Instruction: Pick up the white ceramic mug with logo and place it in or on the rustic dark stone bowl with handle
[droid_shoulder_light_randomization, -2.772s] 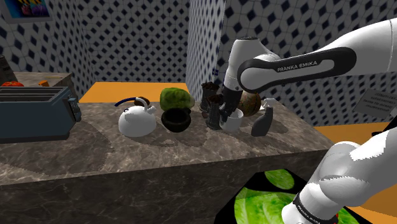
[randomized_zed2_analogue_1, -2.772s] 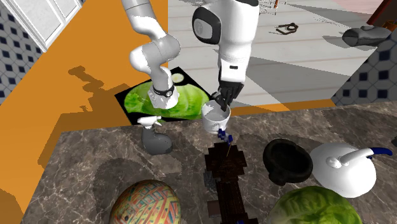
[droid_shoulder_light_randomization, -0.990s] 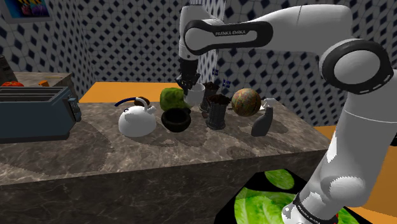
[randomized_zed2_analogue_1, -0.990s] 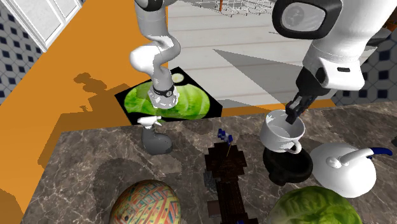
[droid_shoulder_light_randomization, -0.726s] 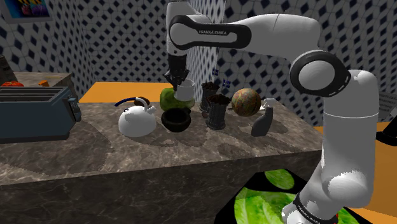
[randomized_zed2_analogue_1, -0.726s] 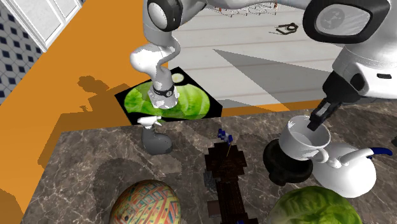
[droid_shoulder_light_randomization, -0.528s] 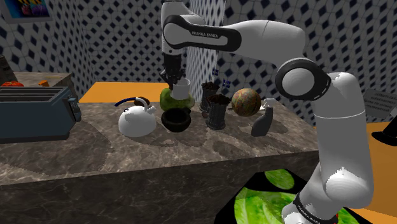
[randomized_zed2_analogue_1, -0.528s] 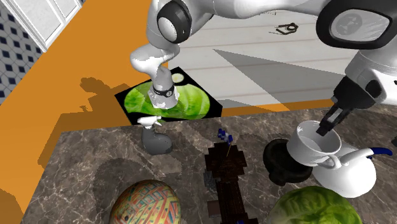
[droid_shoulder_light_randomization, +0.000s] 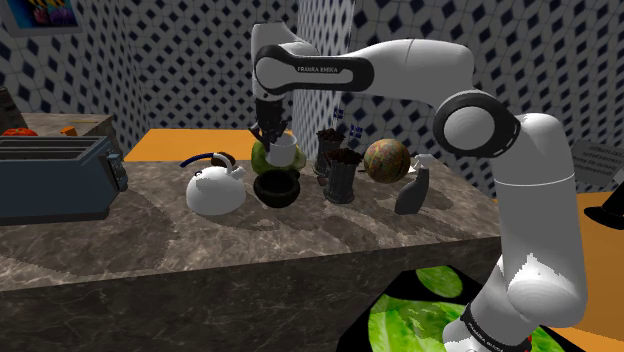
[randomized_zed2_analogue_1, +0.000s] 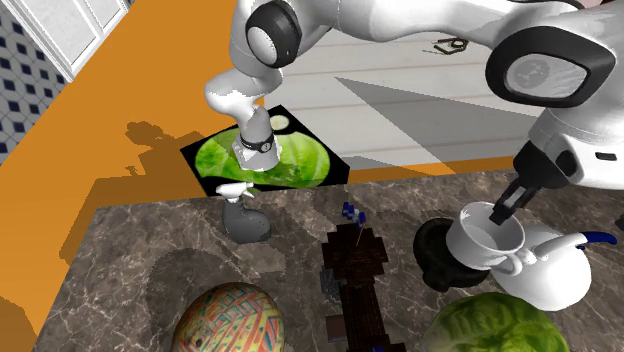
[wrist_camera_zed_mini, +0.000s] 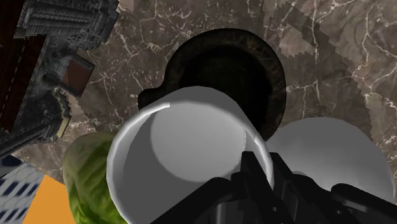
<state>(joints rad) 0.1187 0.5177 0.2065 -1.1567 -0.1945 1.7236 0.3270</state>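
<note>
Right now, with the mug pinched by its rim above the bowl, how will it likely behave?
The mug looks rigid, so the claw pinching its wall should not deform it. Gripped on one side only, it hangs tilted and may swing or slip. It looks narrower than the bowl, so released it could settle in or tip.

1. We find the air over the dark bowl (droid_shoulder_light_randomization: 276, 189) taken up by the white mug (droid_shoulder_light_randomization: 284, 152), clamped in the gripper (droid_shoulder_light_randomization: 271, 136).
2. In the shoulder view, a white kettle (droid_shoulder_light_randomization: 214, 189) stands just left of the bowl and a dark tower-like piece (droid_shoulder_light_randomization: 340, 176) just right.
3. A green lumpy ball (randomized_zed2_analogue_1: 485, 325) blocks the far side, and we see open counter (droid_shoulder_light_randomization: 150, 240) in front.
</note>
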